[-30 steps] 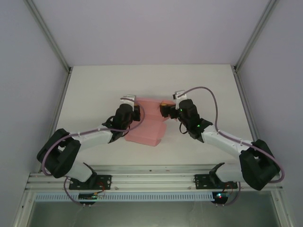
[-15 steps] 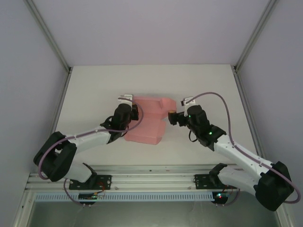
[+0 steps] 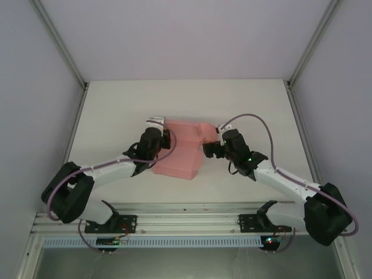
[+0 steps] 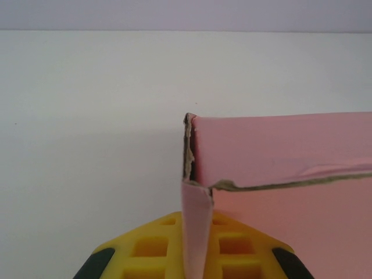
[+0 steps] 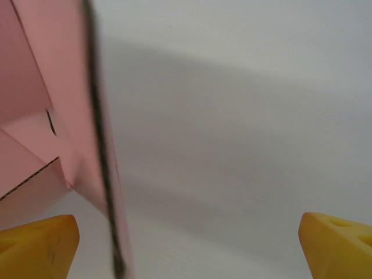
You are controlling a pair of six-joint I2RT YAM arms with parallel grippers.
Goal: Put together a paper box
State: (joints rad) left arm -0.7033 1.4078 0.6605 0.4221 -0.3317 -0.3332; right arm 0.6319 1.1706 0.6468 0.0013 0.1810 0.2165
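The pink paper box (image 3: pixel 181 150) lies partly folded in the middle of the table, with some panels standing up. My left gripper (image 3: pixel 165 137) is at its left upper corner, shut on a thin pink flap (image 4: pixel 197 226) that stands upright between the yellow fingers (image 4: pixel 145 250). Beyond it a raised pink wall (image 4: pixel 279 148) with a torn edge runs off to the right. My right gripper (image 3: pixel 209 150) is at the box's right edge and stands open. In the right wrist view the box's side panel (image 5: pixel 104 174) stands edge-on just inside the left fingertip (image 5: pixel 35 241).
The white table (image 3: pixel 116 110) stretches out on all sides of the box. Metal frame posts (image 3: pixel 302 64) and grey walls close it in at the back and sides. A rail (image 3: pixel 186 224) with the arm bases runs along the near edge.
The right arm drew back to the right from the box's upper right flap, then came in again lower at the box's right edge. The left gripper stays shut on its flap.
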